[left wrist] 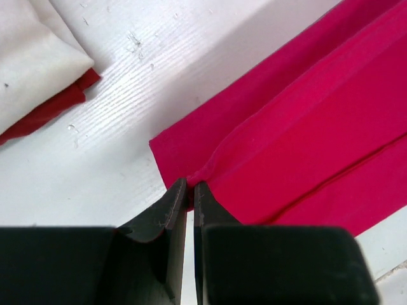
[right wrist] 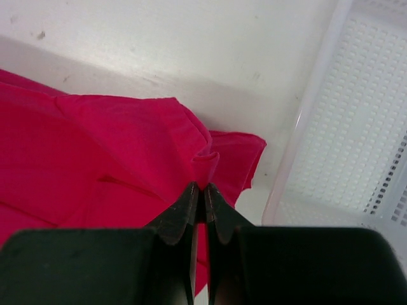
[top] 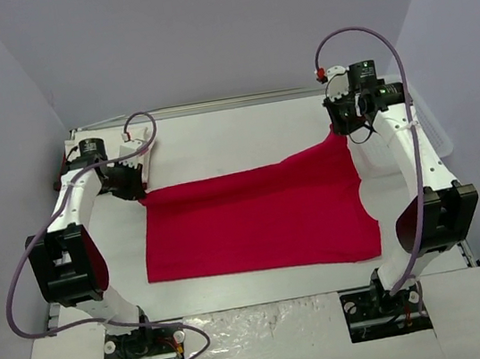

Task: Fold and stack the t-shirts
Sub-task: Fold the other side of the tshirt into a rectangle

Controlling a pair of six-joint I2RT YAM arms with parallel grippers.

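A bright red t-shirt [top: 260,222] lies spread across the middle of the table, folded lengthwise. My left gripper [top: 136,188] is shut on its far left corner; in the left wrist view the fingertips [left wrist: 189,184] pinch a small ridge of the red cloth [left wrist: 299,140]. My right gripper [top: 339,128] is shut on the far right corner and holds it a little above the table, so the cloth rises toward it. The right wrist view shows a bunched fold of red cloth [right wrist: 127,146] clamped in that gripper [right wrist: 201,185]. A folded white t-shirt [left wrist: 32,57] lies on a folded red one [left wrist: 60,105] to the left.
The white plastic lattice basket [right wrist: 356,127] stands close to the right of the right gripper, at the table's right edge [top: 431,128]. Bare white tabletop [top: 234,140] lies beyond the shirt, up to the grey back wall.
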